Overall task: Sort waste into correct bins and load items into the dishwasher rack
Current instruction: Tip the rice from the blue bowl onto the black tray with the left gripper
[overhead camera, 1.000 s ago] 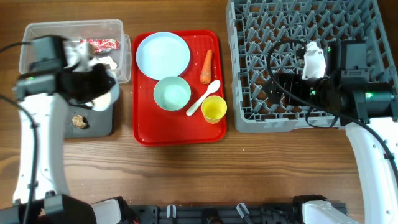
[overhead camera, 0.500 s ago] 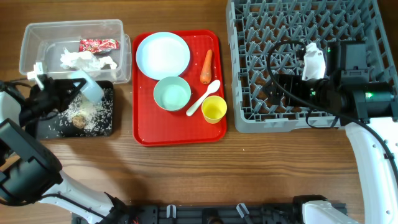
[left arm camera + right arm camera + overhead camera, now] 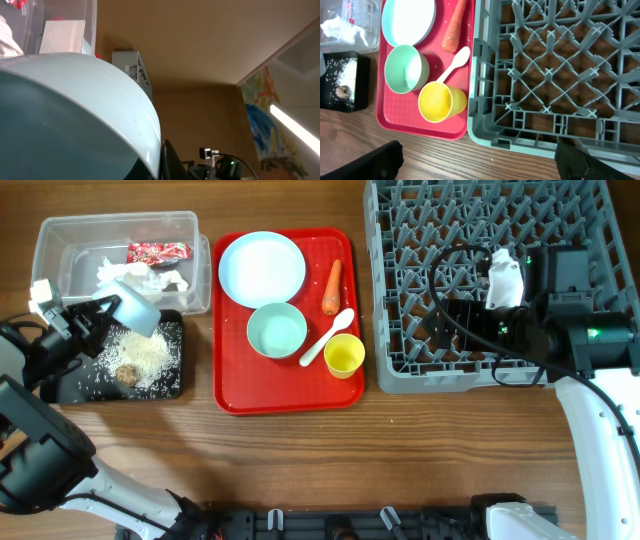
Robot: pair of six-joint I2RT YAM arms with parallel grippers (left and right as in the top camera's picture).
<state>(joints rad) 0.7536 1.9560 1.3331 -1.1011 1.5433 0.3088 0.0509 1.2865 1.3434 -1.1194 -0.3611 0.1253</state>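
Observation:
My left gripper (image 3: pixel 108 310) is shut on the rim of a pale blue bowl (image 3: pixel 137 307) and holds it tilted over the black tray (image 3: pixel 72 385). The bowl fills the lower left of the left wrist view (image 3: pixel 75 115), with one black finger (image 3: pixel 175 167) against its rim. White rice (image 3: pixel 145 360) and a brown lump (image 3: pixel 125 372) lie in the black tray. The red wrapper (image 3: pixel 157 251) and tissue (image 3: pixel 135 277) lie in the clear tub (image 3: pixel 60 240). My right gripper (image 3: pixel 480 162) is open and empty over the front left part of the grey rack (image 3: pixel 480 240).
The red tray (image 3: pixel 232 390) holds the plate (image 3: pixel 262 268), a mint bowl (image 3: pixel 277 330), the carrot (image 3: pixel 332 287), the white spoon (image 3: pixel 328 336) and the yellow cup (image 3: pixel 344 356). They also show in the right wrist view, with the cup (image 3: pixel 439 102) nearest the rack (image 3: pixel 545 75).
My left arm has swung off to the left with the bowl, tipping rice into the black tray. The bowl has since shifted slightly toward the tub. The right arm is still.

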